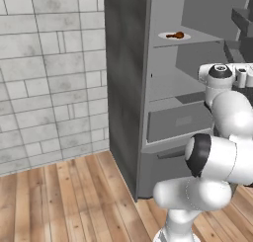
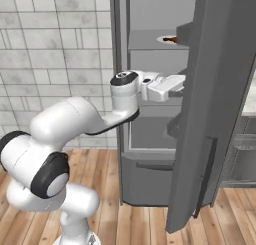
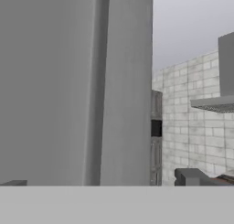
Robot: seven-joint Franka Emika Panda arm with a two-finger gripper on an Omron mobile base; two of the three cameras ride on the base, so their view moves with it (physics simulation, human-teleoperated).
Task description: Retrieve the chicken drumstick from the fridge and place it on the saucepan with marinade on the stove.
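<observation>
The tall dark grey fridge [image 1: 127, 88] stands open, its door [image 2: 220, 94] swung out to the right. On an upper shelf the brown chicken drumstick [image 1: 176, 35] lies on a white plate [image 1: 165, 36]; in the right base view the drumstick [image 2: 171, 39] peeks out beside the door rack. My gripper's white hand [image 2: 166, 87] reaches level at mid height, below that shelf, toward the door's inner edge. That edge hides the fingers. In the hand view the grey door panel [image 3: 73, 86] is close in front. The saucepan is out of view, and only the edge of the stove shows in the hand view, at the bottom right.
A pale brick wall [image 1: 49, 73] runs left of the fridge, with wooden floor [image 1: 64, 201] below. The fridge's lower drawer [image 1: 180, 121] is shut. A grey range hood [image 3: 215, 103] hangs on the brick wall past the door. A counter edge [image 2: 248, 109] lies to the right.
</observation>
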